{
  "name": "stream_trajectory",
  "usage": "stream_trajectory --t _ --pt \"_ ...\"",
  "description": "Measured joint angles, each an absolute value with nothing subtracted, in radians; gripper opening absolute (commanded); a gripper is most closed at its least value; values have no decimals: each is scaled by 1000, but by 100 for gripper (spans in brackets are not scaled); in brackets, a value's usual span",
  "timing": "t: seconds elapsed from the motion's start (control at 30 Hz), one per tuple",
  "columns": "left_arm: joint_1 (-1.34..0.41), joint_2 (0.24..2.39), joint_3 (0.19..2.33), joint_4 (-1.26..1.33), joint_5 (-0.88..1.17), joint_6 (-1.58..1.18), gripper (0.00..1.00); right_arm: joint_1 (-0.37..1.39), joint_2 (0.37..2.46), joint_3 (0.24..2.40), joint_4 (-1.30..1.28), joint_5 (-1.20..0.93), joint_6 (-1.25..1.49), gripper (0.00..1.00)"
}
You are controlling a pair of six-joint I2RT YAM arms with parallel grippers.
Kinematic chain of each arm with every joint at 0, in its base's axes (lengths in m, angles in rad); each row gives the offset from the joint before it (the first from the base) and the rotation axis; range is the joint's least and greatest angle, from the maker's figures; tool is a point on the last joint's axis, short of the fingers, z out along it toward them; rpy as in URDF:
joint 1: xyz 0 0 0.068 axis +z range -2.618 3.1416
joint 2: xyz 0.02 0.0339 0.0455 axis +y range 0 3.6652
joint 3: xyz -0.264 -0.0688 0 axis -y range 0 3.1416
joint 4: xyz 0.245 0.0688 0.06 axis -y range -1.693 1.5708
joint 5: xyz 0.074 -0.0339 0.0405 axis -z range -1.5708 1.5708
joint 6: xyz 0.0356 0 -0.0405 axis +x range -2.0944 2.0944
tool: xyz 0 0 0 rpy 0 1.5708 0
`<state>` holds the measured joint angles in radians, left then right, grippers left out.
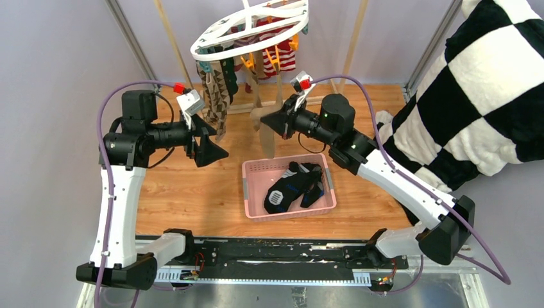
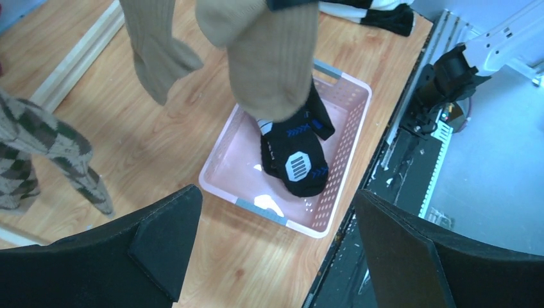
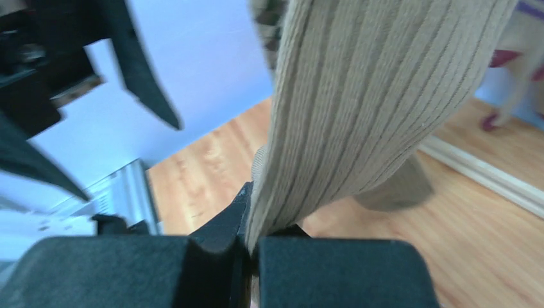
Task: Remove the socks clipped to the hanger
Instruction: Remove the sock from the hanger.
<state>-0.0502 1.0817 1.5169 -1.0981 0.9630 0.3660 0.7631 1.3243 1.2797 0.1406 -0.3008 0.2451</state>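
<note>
The white oval hanger hangs at the top with orange and teal clips. From it hang brown argyle socks, red-and-white striped socks and a tan sock. My right gripper is shut on the tan sock, which is pinched between its jaws. My left gripper is open and empty, just left of the tan sock and below the argyle socks. In the left wrist view the tan sock hangs over the pink basket. Black-and-blue socks lie in the basket.
The pink slotted basket sits on the wooden table below the hanger. A second tan sock and the argyle socks hang to the left. A big black-and-white checkered cloth fills the right. Wooden rack posts stand behind.
</note>
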Motion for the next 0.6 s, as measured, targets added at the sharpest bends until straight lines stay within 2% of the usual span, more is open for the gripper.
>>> stream_trajectory --t 0.23,0.6 --pt "-49 1094 1513 -1096 1047 366 97 820 1327 1266 178 -502 369 2" --pt "-49 1102 1512 -1094 1139 366 95 862 1426 1301 318 -680 537 3"
